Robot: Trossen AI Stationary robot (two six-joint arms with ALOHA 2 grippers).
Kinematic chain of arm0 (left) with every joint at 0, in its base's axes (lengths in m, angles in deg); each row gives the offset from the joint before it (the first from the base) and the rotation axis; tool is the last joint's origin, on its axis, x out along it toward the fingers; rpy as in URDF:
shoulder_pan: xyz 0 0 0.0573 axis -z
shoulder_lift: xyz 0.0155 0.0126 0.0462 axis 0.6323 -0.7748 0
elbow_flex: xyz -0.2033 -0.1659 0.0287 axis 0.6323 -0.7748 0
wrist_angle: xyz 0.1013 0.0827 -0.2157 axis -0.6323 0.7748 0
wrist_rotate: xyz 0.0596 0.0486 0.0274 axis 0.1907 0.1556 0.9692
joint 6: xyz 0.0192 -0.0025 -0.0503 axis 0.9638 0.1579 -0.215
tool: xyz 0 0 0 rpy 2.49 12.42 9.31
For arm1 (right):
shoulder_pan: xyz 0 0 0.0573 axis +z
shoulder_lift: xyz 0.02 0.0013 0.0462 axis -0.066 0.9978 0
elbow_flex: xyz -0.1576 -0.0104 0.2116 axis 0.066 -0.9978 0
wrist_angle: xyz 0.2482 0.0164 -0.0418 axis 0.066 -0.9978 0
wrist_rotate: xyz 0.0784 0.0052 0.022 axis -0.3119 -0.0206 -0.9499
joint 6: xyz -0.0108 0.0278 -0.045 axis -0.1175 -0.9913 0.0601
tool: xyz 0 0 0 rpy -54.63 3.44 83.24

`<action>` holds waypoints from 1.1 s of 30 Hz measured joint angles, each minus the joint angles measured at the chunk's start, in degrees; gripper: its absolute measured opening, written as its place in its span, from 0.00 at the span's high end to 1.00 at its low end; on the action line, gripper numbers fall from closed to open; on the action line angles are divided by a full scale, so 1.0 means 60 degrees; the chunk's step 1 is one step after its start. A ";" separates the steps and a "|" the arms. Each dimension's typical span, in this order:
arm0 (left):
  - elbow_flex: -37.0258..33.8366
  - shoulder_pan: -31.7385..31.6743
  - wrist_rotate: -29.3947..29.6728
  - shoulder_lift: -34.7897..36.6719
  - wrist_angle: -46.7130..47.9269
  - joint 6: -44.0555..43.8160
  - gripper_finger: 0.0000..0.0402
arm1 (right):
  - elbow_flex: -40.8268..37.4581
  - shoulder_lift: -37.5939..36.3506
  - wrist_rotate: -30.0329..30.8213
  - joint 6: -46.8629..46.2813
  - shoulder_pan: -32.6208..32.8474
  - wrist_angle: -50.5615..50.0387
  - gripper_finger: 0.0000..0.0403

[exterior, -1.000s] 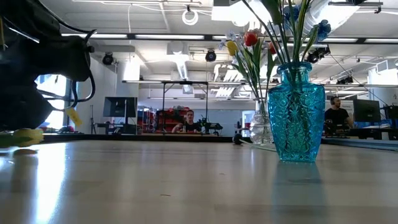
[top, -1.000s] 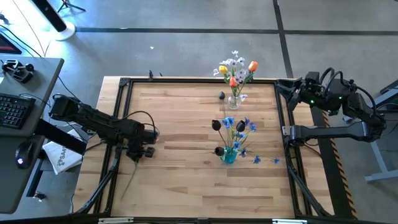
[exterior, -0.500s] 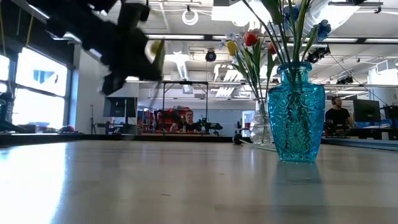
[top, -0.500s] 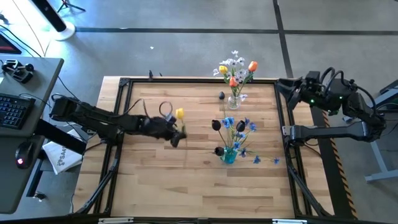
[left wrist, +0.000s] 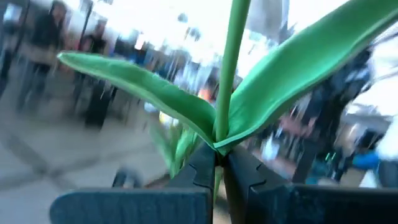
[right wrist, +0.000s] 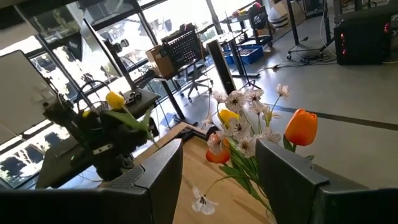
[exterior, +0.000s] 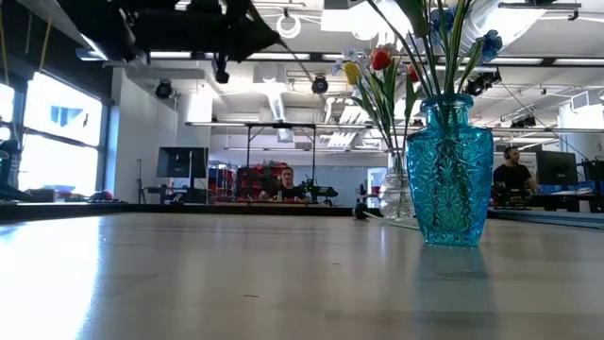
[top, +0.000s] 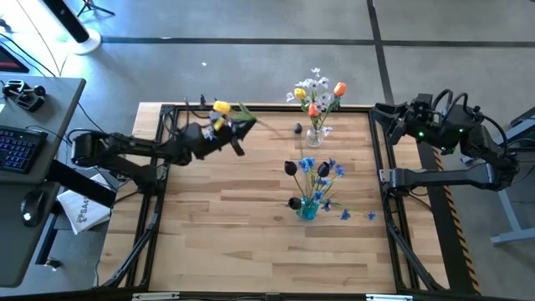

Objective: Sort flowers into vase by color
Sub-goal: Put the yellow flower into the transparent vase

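Above the surface's (top: 217, 217) far left edge, left gripper (top: 227, 127) is clamped on a yellow tulip's (top: 221, 108) stem. Right gripper (top: 393, 117) waits at far right, fingers apart.

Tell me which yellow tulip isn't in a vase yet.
The yellow tulip gripped by the left gripper, above the table's far-left edge. The other yellow tulip already stands in the clear vase.

Legible text: 0 entries. The printed sheet (top: 82, 211) left of my table (top: 251, 242) bears dark lettering, too small for me to read.
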State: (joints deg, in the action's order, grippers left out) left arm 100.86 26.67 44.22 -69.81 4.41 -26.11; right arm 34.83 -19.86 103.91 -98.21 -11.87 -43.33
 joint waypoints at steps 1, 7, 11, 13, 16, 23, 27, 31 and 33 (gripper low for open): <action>0.0000 -0.0221 -0.0278 -0.0239 -0.0673 0.0152 1.00 | 0.0000 0.0000 0.0002 -0.0038 -0.0001 0.0000 0.51; 0.0340 -0.1161 -0.1685 -0.2576 -0.4639 0.0060 1.00 | 0.0000 0.0000 0.0073 -0.0242 0.0001 0.0082 0.51; 0.1253 -0.1296 -0.2476 -0.4174 -0.5652 0.0136 1.00 | 0.0000 0.0000 0.0189 -0.0242 0.0002 0.0372 0.51; 0.1774 -0.1326 -0.2663 -0.4832 -0.5661 0.0369 1.00 | 0.0000 0.0000 0.0197 -0.0286 -0.0001 0.0565 0.51; 0.2436 -0.1403 -0.2681 -0.5579 -0.5648 0.0713 1.00 | 0.0000 0.0000 0.0201 -0.0467 0.0001 0.0787 0.51; 0.3419 -0.1433 -0.2674 -0.6224 -0.4192 0.1713 1.00 | 0.0000 0.0000 0.0204 -0.0752 0.0000 0.1147 0.51; 0.3840 -0.1418 -0.2687 -0.6267 -0.2805 0.2371 1.00 | 0.0000 0.0000 0.0204 -0.0894 0.0002 0.1144 0.51; 0.4484 -0.1406 -0.2693 -0.6267 -0.1443 0.2773 1.00 | 0.0000 0.0000 0.0204 -0.0892 0.0000 0.1144 0.51; 0.4926 -0.1404 -0.2693 -0.6267 -0.0651 0.2699 1.00 | 0.0000 0.0000 0.0205 -0.0889 0.0001 0.1144 0.51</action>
State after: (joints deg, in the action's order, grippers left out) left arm 130.41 18.25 28.06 -107.42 0.50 -9.91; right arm 34.83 -19.86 105.14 -103.55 -11.86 -36.47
